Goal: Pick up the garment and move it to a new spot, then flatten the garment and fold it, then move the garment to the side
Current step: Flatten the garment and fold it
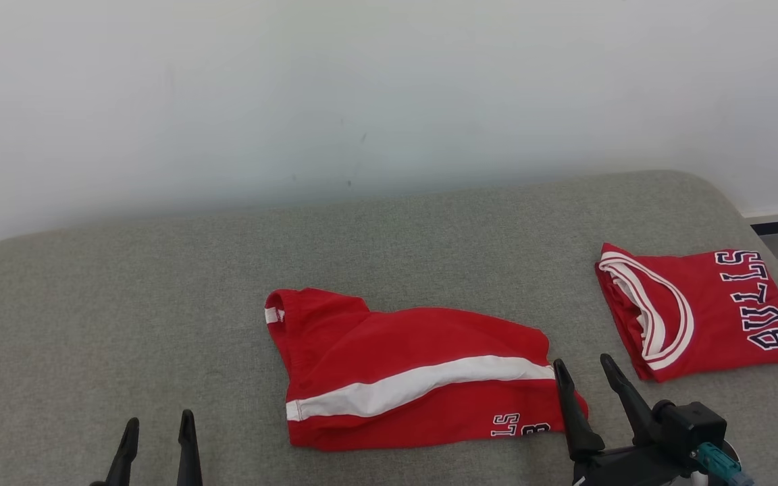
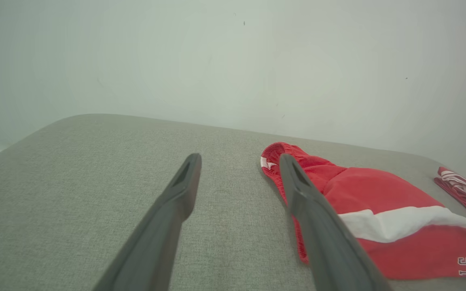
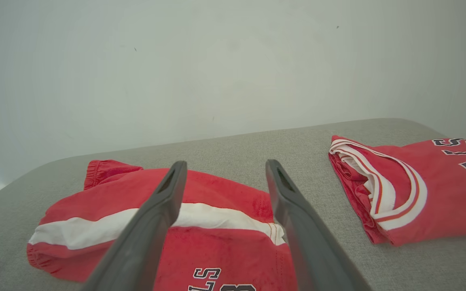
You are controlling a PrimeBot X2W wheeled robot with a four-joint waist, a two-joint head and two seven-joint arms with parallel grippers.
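Red shorts: flat on the grey padded surface, mid-view; waistband toward 9 o'clock, lettered hem toward 3 o'clock, white stripe running between
Left gripper: fingers spread wide, holding nothing; low at 7 o'clock of the shorts, well apart from the cloth
Right gripper: fingers spread wide, holding nothing; at 4 o'clock of the shorts, tips above the hem edge, contact not clear
Folded jersey: at 3 o'clock of the shorts, apart from them, likely finished (leave untouched)
Step in hand: judged as the first pick-up of the shorts
Method: pinch all layers at the hem corner with the right fingers; bring the left fingers to the waistband corner at 9 o'clock; close both before lifting; lift evenly to keep the cloth taut; set down clear of the jersey
Risk: single-layer pinch, likely to let the shorts sag or unfold
Containers: no bin, basket or tray in use; both garments directly on the surface
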